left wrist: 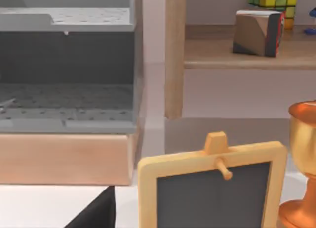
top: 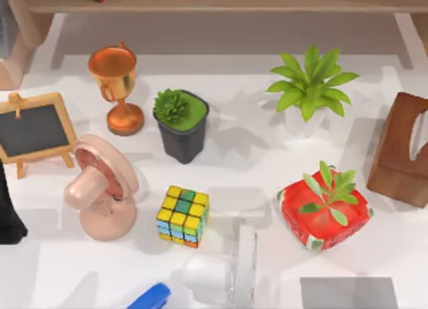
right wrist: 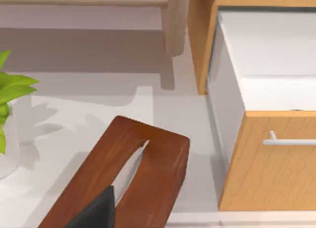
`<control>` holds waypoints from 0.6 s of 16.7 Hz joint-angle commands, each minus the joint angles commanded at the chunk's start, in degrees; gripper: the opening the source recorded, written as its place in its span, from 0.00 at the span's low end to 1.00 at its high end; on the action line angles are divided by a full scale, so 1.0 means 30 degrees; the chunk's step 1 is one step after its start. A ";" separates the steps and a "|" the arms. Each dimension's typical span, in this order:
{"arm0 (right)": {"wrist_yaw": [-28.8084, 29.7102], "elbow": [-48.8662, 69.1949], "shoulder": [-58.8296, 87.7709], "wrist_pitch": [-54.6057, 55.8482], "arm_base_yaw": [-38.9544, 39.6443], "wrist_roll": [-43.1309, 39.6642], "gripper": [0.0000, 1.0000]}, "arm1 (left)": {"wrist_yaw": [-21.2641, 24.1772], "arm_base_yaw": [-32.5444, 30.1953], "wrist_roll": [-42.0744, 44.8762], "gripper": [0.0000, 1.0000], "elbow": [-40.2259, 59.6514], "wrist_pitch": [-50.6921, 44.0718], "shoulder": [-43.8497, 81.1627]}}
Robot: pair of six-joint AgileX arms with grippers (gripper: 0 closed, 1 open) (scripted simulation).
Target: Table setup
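- White tabletop point(top: 267, 162), crowded, with a wooden shelf point(top: 221, 0) along its far edge.
- Left end effector point(left wrist: 96, 213): just a dark tip at the view's lower edge; open or closed, I cannot tell. The chalkboard point(left wrist: 212, 188) stands directly ahead of it, the trophy point(left wrist: 302, 164) just beside that.
- Right end effector point(right wrist: 96, 210): likewise cannot tell; it hangs in front of the tissue box point(right wrist: 128, 178).
- Risk: with items packed this closely, any reach could topple the chalkboard or trophy.

No readable text, labels, brands or numbers anywhere. Small chalkboard point(top: 32, 130) left of the copper trophy point(top: 118, 88): slate blank (checked in left wrist view too). Cube point(top: 182, 215) stickers plain.
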 joint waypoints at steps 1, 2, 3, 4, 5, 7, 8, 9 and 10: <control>-0.0010 0.2148 0.1722 -0.1351 -0.0260 -0.0241 1.00 | 0.0000 0.0000 0.0000 1.00 0.0000 0.0000 0.0000; -0.0014 0.4452 0.3547 -0.2719 -0.0538 -0.0525 1.00 | 0.0000 0.0000 0.0000 1.00 0.0000 0.0000 0.0000; -0.0013 0.6853 0.5472 -0.4085 -0.0833 -0.0843 1.00 | 0.0000 0.0000 0.0000 1.00 0.0000 0.0000 0.0000; -0.0006 0.9309 0.7498 -0.5440 -0.1142 -0.1194 1.00 | 0.0000 0.0000 0.0000 1.00 0.0000 0.0000 0.0000; 0.0008 1.1780 0.9619 -0.6772 -0.1465 -0.1573 1.00 | 0.0000 0.0000 0.0000 1.00 0.0000 0.0000 0.0000; 0.0052 1.6592 1.4094 -0.9297 -0.2153 -0.2400 1.00 | 0.0000 0.0000 0.0000 1.00 0.0000 0.0000 0.0000; 0.0083 1.8850 1.6400 -1.0457 -0.2522 -0.2836 1.00 | 0.0000 0.0000 0.0000 1.00 0.0000 0.0000 0.0000; 0.0115 2.0990 1.8715 -1.1550 -0.2902 -0.3276 1.00 | 0.0000 0.0000 0.0000 1.00 0.0000 0.0000 0.0000; 0.0145 2.2996 2.1019 -1.2567 -0.3287 -0.3715 1.00 | 0.0000 0.0000 0.0000 1.00 0.0000 0.0000 0.0000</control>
